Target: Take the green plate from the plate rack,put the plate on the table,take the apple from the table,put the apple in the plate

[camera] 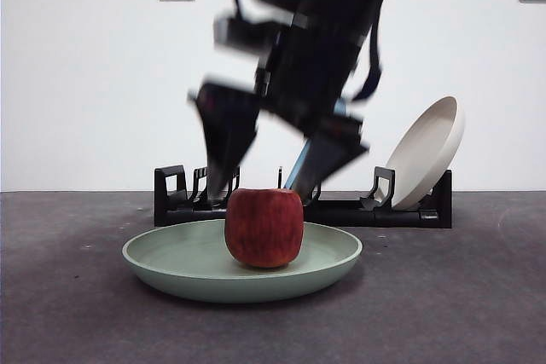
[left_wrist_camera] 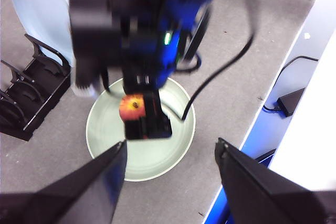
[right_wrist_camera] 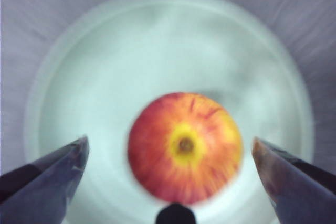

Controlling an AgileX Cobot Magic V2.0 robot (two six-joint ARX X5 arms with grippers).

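The apple sits in the green plate — right gripper above, fingers spread.

The apple sits upright in the green plate, with bare plate floor on every side of it. The right pincer hangs spread directly above, its jaws clear of the fruit (blurred in all views), blocking the way down from overhead. Just beyond, the plate rack and its leaning beige plate close off the far side. The near table lies open.
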